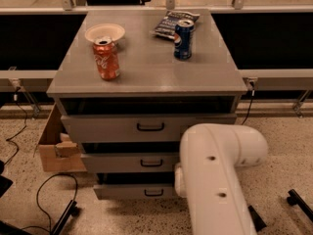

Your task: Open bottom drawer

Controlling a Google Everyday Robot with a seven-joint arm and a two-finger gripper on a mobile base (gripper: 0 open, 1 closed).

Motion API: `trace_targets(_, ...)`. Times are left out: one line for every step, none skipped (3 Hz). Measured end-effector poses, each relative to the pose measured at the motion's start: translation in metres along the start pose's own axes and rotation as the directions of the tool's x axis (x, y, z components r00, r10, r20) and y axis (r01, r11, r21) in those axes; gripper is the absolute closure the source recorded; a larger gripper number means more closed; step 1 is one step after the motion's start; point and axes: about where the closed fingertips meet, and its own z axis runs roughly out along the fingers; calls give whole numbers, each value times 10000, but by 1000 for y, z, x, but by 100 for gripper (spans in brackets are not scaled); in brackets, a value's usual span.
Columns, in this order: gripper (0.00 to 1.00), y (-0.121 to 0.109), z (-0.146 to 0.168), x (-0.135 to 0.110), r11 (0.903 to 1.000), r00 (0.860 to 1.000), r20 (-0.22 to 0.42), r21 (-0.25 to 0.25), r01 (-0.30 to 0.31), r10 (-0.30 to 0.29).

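Low at the foot of a grey three-drawer cabinet [146, 77], the bottom drawer [127, 192]: flat grey front, narrowest-looking of the three, with a small black bar handle [154, 193] at its middle. Dark strip of shadow just above that front. Right end hidden behind a bulky white robot arm [215, 180]. Whether pulled out a little or pushed fully in, cannot tell from this angle. Above it, the middle grey drawer front [117, 163], then the tallest, widest grey drawer front [107, 128], each with its own black handle and a dark gap over it.

Arm in the foreground at lower right, rounded elbow level with the middle drawer, long white link running down and out past the bottom edge. Gripper mostly out of sight, only a white rounded part of it showing past the arm's left edge; apart or together, cannot tell.

On the cabinet top: an orange-red soda can [106, 58] upright near the front left, a shallow white bowl [104, 32] just behind it, a blue soda can [183, 39] upright toward the back right, and a dark crinkled snack bag [168, 23] lying flat just behind that one.

Beside the cabinet's left flank, an open brown cardboard box [54, 146] on the speckled floor [29, 199]. Black cables [44, 190] looping across the floor at lower left.
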Motion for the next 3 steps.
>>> trace_targets(94, 47, -55, 28, 9986, 9983, 297, 134, -507, 503)
trace_targets(82, 62, -51, 30, 9993, 9990, 256, -141, -351, 354)
trace_targets(59, 61, -50, 30, 9992, 9990, 255, -132, -366, 370)
